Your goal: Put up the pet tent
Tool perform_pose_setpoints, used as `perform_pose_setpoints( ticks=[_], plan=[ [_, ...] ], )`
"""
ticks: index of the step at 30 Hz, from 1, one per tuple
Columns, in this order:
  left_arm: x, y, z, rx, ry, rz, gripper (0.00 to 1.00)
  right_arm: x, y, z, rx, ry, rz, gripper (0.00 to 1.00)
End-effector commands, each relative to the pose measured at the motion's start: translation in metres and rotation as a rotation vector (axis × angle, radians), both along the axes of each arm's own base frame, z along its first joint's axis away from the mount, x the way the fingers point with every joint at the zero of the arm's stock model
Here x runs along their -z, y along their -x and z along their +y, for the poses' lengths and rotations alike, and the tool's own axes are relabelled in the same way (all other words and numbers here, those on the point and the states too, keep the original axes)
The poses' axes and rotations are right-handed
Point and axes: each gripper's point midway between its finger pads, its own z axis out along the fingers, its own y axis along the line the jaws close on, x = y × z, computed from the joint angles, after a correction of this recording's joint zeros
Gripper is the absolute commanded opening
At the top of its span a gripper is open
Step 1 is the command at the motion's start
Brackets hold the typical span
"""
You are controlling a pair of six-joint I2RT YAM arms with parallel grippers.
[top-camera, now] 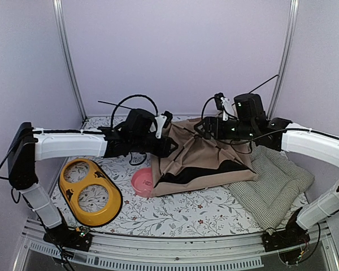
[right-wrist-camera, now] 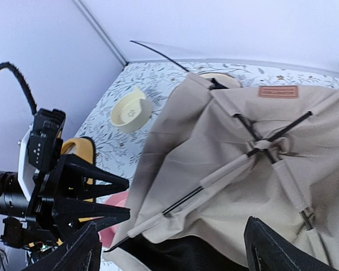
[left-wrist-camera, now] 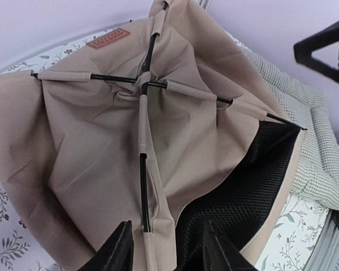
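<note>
Left gripper (left-wrist-camera: 166, 243) and right gripper (right-wrist-camera: 172, 243) gape empty over the pet tent (left-wrist-camera: 101, 147); the left should clench its black pole (left-wrist-camera: 143, 192) squarely.

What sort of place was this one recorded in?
Probably a staged robot test booth: plain lilac walls on metal posts, a floral-covered table, and pet props like the pet tent and yellow bowl stand.

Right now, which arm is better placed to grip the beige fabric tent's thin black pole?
Likely left: the bare black pole lies just ahead of the open left gripper; the right gripper, also open, sits farther off.
</note>
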Motion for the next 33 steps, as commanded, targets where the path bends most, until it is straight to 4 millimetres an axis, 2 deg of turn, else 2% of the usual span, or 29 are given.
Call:
perform_pose_setpoints(
  ticks=[1,6,7,13,18,19,21,23,25,32,33],
  plan=[
    [0.025,-0.017,-0.015,0.006,-0.077,0.069,0.44,0.019,-0.017,-0.037,0.024,-0.003,0.081,0.89],
    [0.044,-0.043,-0.034,-0.012,-0.143,0.079,0.48,0.022,-0.03,-0.046,0.042,0.002,0.079,0.89],
    [0.06,-0.048,-0.038,-0.014,-0.172,0.095,0.48,0.024,-0.031,-0.046,0.041,0.004,0.081,0.89],
    [0.101,-0.07,-0.051,-0.028,-0.267,0.148,0.5,0.025,-0.031,-0.05,0.042,0.013,0.076,0.89],
    [0.113,-0.08,-0.053,-0.05,-0.297,0.144,0.45,0.023,-0.03,-0.056,0.056,0.027,0.063,0.88],
    [0.111,-0.081,-0.053,-0.052,-0.296,0.137,0.41,0.022,-0.031,-0.056,0.057,0.028,0.059,0.88],
    [0.103,-0.083,-0.053,-0.051,-0.29,0.113,0.25,0.02,-0.031,-0.058,0.063,0.036,0.052,0.88],
    [0.087,-0.086,-0.052,-0.052,-0.286,0.074,0.1,0.017,-0.031,-0.06,0.066,0.045,0.041,0.88],
    [0.068,-0.087,-0.05,-0.042,-0.283,0.027,0.0,0.013,-0.033,-0.062,0.074,0.056,0.028,0.88],
    [-0.011,-0.076,-0.039,0.05,-0.267,-0.147,0.0,-0.014,-0.038,-0.066,0.08,0.078,-0.05,0.88],
    [-0.012,-0.073,-0.038,0.075,-0.278,-0.159,0.0,-0.022,-0.039,-0.066,0.081,0.074,-0.067,0.88]
  ],
)
